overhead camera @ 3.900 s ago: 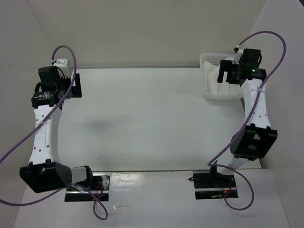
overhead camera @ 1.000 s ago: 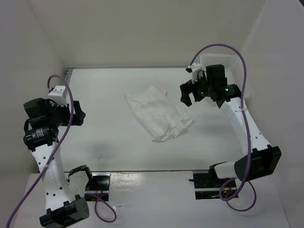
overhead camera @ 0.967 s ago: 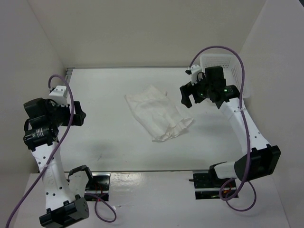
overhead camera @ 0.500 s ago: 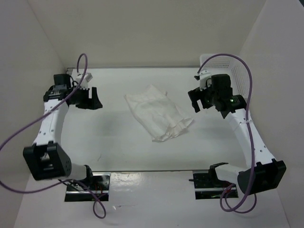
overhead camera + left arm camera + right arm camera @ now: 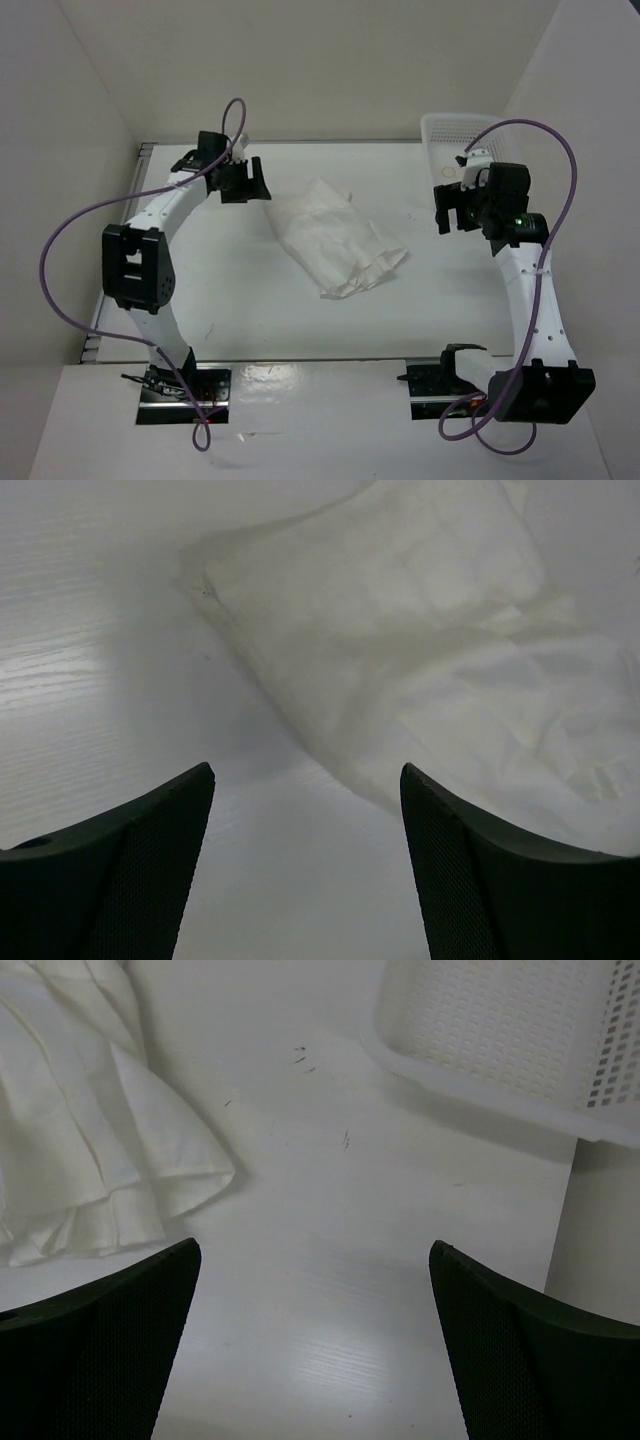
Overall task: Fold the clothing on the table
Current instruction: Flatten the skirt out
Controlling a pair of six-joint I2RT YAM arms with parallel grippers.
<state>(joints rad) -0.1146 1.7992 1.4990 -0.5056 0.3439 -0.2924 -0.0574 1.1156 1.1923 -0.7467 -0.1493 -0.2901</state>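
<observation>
The clothing is a crumpled white garment lying slantwise in the middle of the table, its ribbed hem toward the front right. My left gripper hovers just left of the garment's back left corner, open. In the left wrist view only bare table shows between the fingers of the left gripper, with the clothing just ahead. My right gripper stands open to the right of the garment, apart from it. The right wrist view shows the right gripper over bare table, the clothing's hem at the left.
A white perforated basket sits at the table's back right corner, just behind my right gripper; its wall fills the top right of the right wrist view. White walls enclose the table at the back and both sides.
My left arm has swung from the left side to the garment's back left corner, its jaws a little narrower. My right gripper has drawn back right toward the basket. The clothing has not moved.
</observation>
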